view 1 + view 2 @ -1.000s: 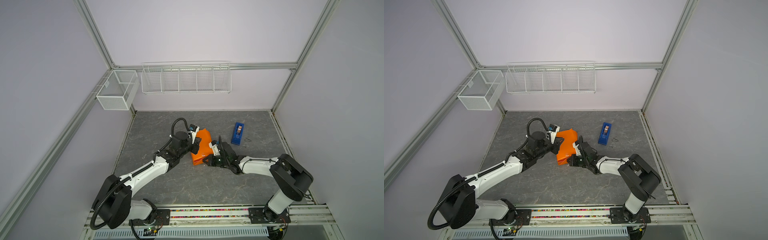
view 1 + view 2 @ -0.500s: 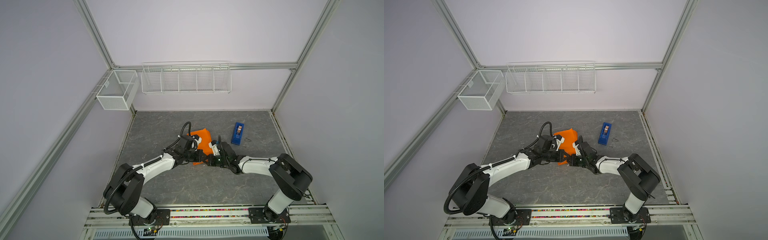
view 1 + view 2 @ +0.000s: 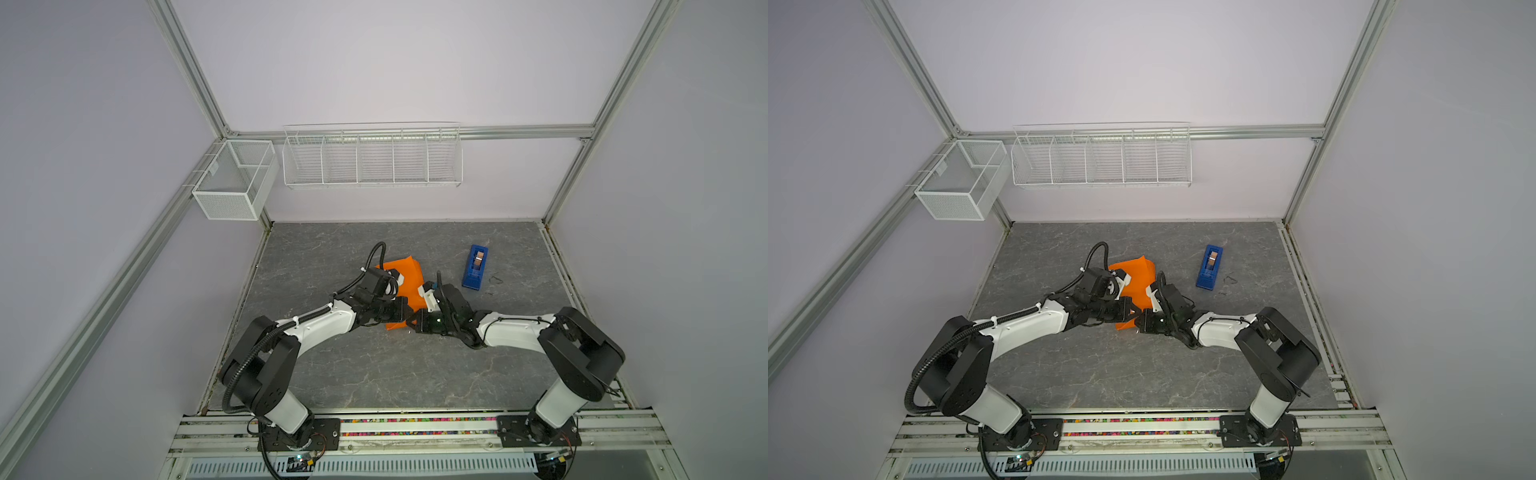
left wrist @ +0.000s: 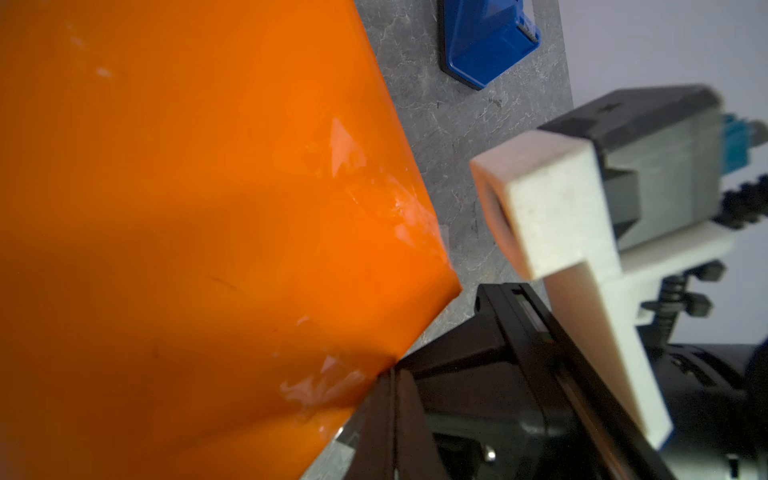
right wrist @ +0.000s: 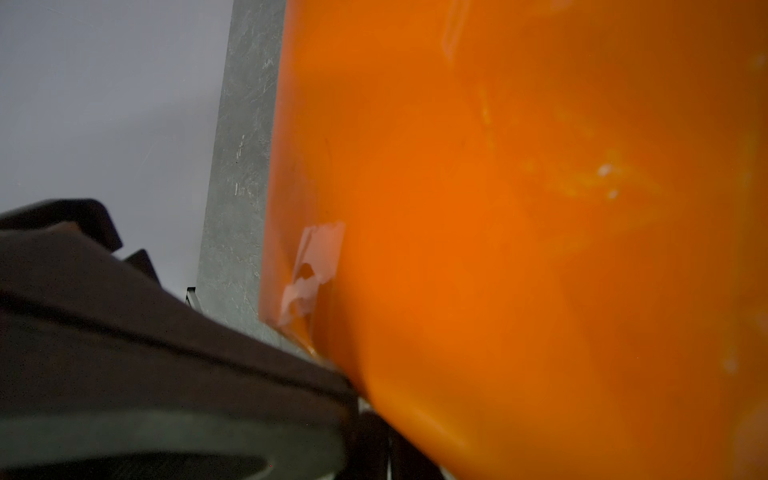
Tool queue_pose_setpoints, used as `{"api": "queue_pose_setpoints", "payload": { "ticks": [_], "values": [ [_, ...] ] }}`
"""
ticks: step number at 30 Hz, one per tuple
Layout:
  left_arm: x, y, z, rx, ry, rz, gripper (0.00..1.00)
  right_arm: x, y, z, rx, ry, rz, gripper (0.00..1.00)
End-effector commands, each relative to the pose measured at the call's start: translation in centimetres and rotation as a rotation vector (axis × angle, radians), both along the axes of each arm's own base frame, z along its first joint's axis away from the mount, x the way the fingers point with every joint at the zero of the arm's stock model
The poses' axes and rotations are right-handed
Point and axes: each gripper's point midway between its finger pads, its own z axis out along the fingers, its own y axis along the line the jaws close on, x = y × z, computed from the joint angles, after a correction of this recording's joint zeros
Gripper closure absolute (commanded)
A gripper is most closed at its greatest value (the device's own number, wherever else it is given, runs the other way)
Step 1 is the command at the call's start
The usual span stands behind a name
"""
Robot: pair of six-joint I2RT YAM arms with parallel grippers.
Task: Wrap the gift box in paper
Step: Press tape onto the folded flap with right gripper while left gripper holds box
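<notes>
Meeting nose to nose at the near end of the bundle, the left gripper [image 3: 405, 319] and the right gripper [image 3: 415, 325] both had their jaws fully closed. Each wrist view suggested a pinch on the near corner of the large, thin, slightly creased orange paper [image 3: 403, 274].

That paper lay mid-table on the grey marbled tabletop [image 3: 374, 374], folded into a compact package. The dark navy gift box was nowhere visible and was presumably inside. The package stretched roughly straight away from both sets of jaws toward the back wall, so a pull would probably act along its length. Neither arm was nearer.

Both top views gave this layout, with the narrow bright blue plastic tape dispenser [image 3: 475, 268] well apart to the right, but they hid the pinch. Only the left wrist view showed wrinkled clear tape [image 4: 399, 208] by the corner. Only the right wrist view showed a torn tape scrap [image 5: 313, 266] on a fold.
</notes>
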Motion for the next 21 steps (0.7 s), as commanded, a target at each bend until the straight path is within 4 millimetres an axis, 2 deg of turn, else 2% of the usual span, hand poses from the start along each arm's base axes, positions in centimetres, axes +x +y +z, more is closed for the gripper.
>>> {"api": "queue_pose_setpoints", "payload": {
  "ticks": [1,8,13,21],
  "values": [
    [1.2,0.0,1.2,-0.012,-0.032,0.022,0.95,0.2,0.7,0.9,0.026,-0.029,0.016,0.93],
    [1.6,0.2,1.6,-0.028,-0.037,0.036,0.96,0.2,0.7,0.8,0.025,-0.026,0.015,0.93],
    [1.8,0.4,0.8,-0.005,-0.025,0.047,0.97,0.2,0.8,0.8,0.026,-0.024,0.017,0.93],
    [2.0,-0.4,3.1,-0.073,-0.053,0.03,0.98,0.2,0.8,0.7,0.023,-0.022,0.015,0.93]
  ]
}}
